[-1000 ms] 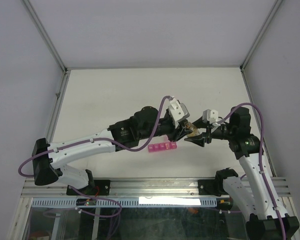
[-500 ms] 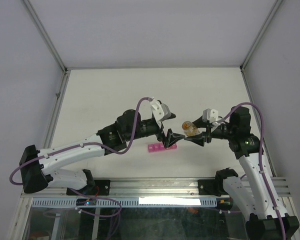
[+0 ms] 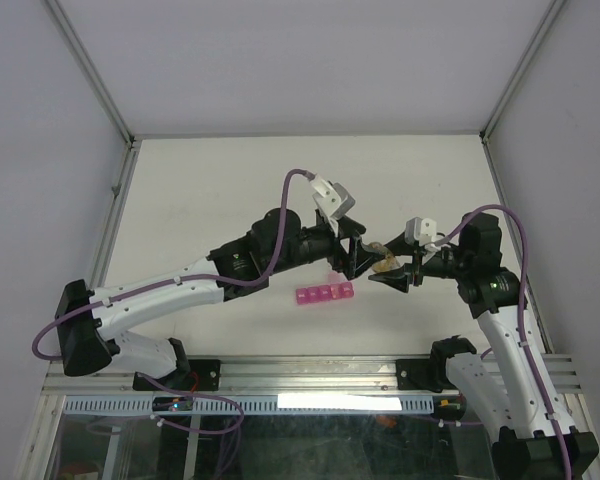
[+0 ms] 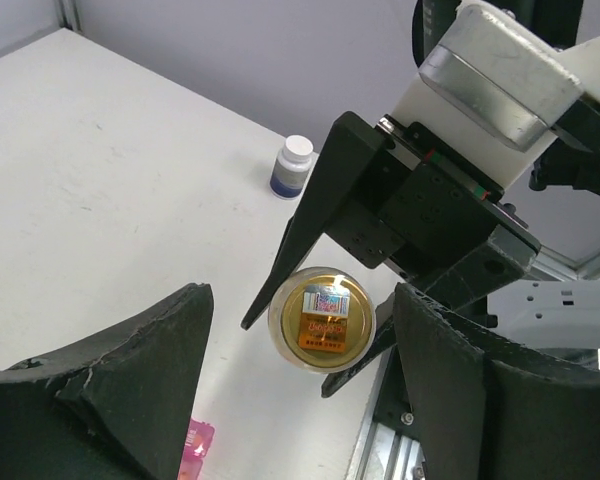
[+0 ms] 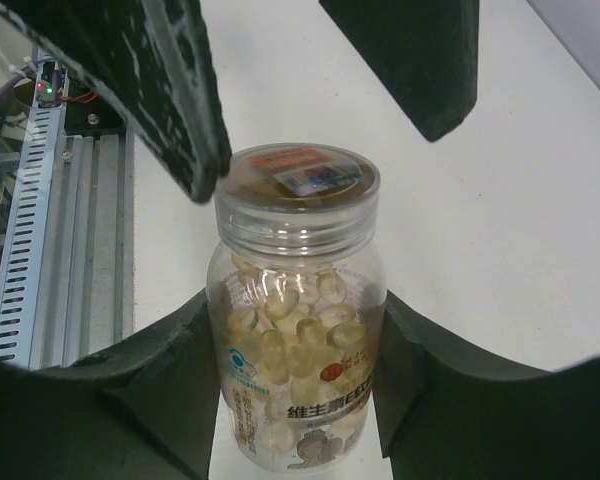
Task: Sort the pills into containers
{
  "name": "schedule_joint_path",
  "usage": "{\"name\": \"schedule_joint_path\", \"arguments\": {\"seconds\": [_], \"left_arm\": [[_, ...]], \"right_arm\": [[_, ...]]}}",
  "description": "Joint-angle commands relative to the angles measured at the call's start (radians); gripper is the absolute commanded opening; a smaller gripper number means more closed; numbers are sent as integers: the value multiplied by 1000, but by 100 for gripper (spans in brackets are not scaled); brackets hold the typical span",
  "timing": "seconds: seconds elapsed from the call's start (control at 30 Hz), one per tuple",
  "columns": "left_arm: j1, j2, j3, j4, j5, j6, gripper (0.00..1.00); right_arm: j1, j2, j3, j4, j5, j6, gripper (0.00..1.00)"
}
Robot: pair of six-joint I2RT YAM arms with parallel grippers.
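My right gripper (image 3: 392,272) is shut on a clear pill bottle (image 5: 298,330), holding it off the table with its cap toward the left arm. Yellowish pills (image 5: 285,325) fill the bottle, and its clear cap (image 5: 298,185) with an orange label is on. My left gripper (image 3: 356,256) is open, one black finger (image 4: 130,390) on each side of the cap (image 4: 320,318) with a gap on both sides. The magenta containers (image 3: 324,294) lie on the table below the two grippers; one end shows in the left wrist view (image 4: 198,445).
A small bottle with a white cap (image 4: 292,166) stands on the white table (image 3: 230,190) beyond the right gripper. The metal rail of the arm mounts (image 3: 310,372) runs along the near edge. Grey walls close in the table on three sides.
The left gripper left the bottle's cap, swung down and left toward the magenta containers with its jaws wide, then came back up to the cap, somewhat less wide. The right gripper and bottle stayed put.
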Motion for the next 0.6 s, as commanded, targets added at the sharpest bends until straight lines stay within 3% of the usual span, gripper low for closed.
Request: {"name": "schedule_joint_path", "arguments": {"seconds": [0.0,0.27,0.57], "left_arm": [[-31,30,83,-53,-52,-18,73],[-41,58,115,-94,-51,-3,59],[-41,59,122,-123,38,83,13]], "right_arm": [[-6,-9,29,44,-11,9,0],[-5,-8,29,44,-11,9,0],[-6,-8,29,44,-13,10,0]]}}
